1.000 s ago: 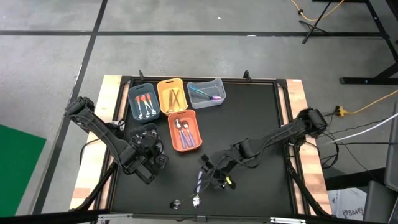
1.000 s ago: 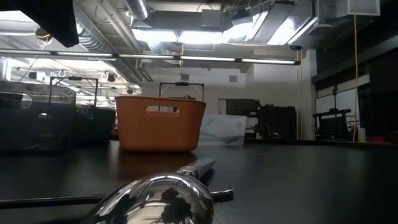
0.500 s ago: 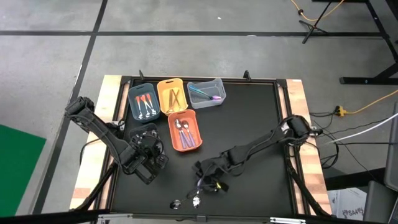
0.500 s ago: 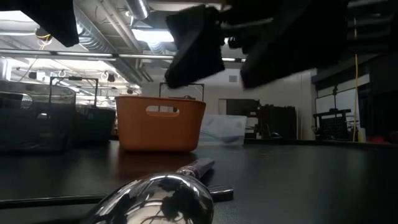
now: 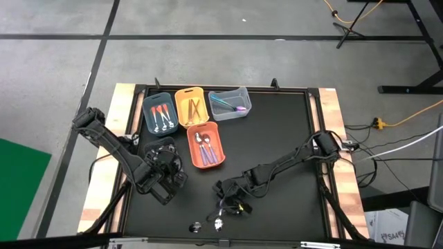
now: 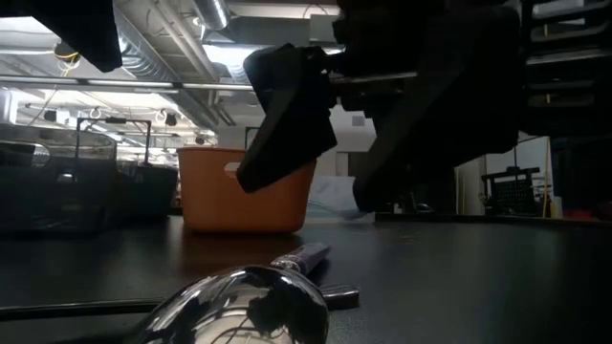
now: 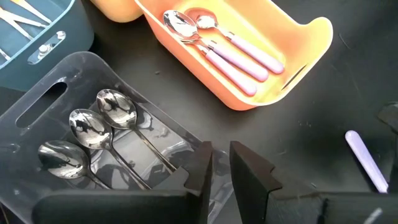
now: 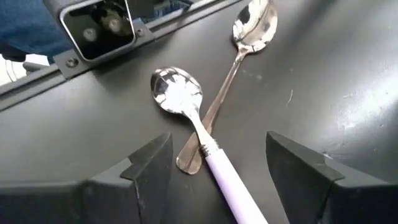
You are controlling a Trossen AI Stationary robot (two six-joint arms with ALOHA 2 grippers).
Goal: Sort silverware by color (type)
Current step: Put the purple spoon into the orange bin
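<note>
My right gripper [image 8: 219,144] is open and hovers low over two crossed spoons near the table's near edge, one finger on either side, touching neither. The lilac-handled spoon [image 8: 205,146] lies across the handle of an all-silver spoon [image 8: 239,56]. In the high view this gripper [image 5: 228,197] is right above the pair [image 5: 220,211]. The low view shows the lilac-handled spoon's bowl [image 6: 239,306] up close, with the gripper's fingers [image 6: 287,115] above it. My left gripper [image 7: 221,168] is nearly shut and waits over a clear bin [image 7: 37,118] holding three silver spoons [image 7: 93,127].
An orange bin [image 5: 205,145] holds lilac-handled spoons. At the far edge stand a blue bin [image 5: 158,113], a yellow bin [image 5: 192,106] and a clear bin [image 5: 230,102], each with cutlery. A small rectangular camera [image 5: 196,226] sits at the near edge. Bare black table lies to the right.
My right gripper has moved toward the table's left and near edge and come down over the crossed spoons. In the low view it has dropped into the picture from above. The spoons have not moved.
</note>
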